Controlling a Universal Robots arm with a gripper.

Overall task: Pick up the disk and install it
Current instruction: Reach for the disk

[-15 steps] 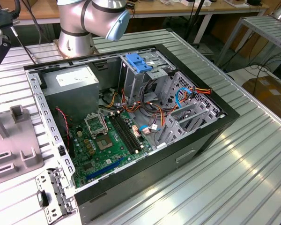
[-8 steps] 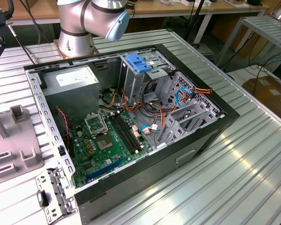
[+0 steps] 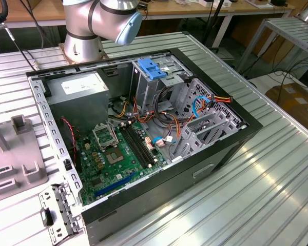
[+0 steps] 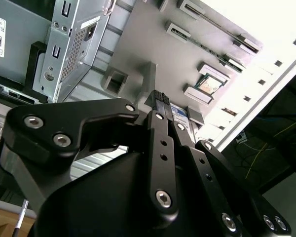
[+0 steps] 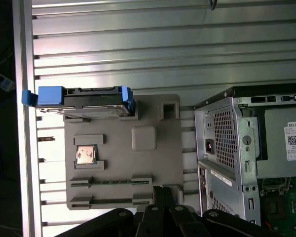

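1. Exterior view: an open black computer case point(image 3: 195, 179) lies on the ribbed metal bench point(image 3: 262, 200).
2. Second wrist view: the black claw point(image 4: 160, 97) has its fingers pressed together, holding nothing.
3. First wrist view: the blue-railed disk point(image 5: 84, 102) stands on edge in a grey moulded tray point(image 5: 123, 168).

Even bright light; table point(image 4: 271, 34) glare-washed, seemingly overexposed; pincer point(image 4: 160, 98) shadowed.

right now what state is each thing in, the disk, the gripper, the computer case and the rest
disk: standing on edge in a slot of the tray, not gripped
gripper: shut, empty, apart from the disk
computer case: lying on its side, open, insides exposed
chip: seated in a tray pocket
blue clip: resting on the drive cage in the case
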